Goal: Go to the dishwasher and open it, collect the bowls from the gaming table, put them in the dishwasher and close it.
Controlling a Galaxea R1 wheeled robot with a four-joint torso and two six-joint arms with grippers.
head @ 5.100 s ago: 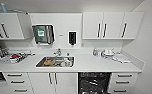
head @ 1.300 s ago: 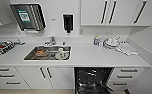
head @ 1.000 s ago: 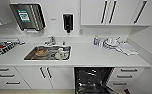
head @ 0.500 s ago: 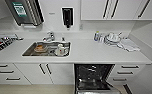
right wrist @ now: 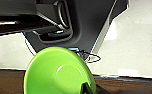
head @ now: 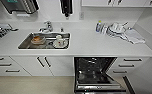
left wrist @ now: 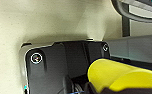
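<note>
Head view: dishwasher [head: 98, 72] open under counter [head: 92, 45], racks dark, door cut off at frame edge. R wrist: green bowl [right wrist: 58, 72] right at pincer, fingers unclear, grip can't tell. L wrist: yellow bowl [left wrist: 122, 77] close by, grip can't tell.

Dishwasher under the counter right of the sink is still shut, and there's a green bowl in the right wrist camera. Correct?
Not quite. The dishwasher is open: the head view shows its door folded down and the dark inside with wire racks exposed. It does sit under the counter, right of the sink, and the green bowl shows in the right wrist view.
</note>
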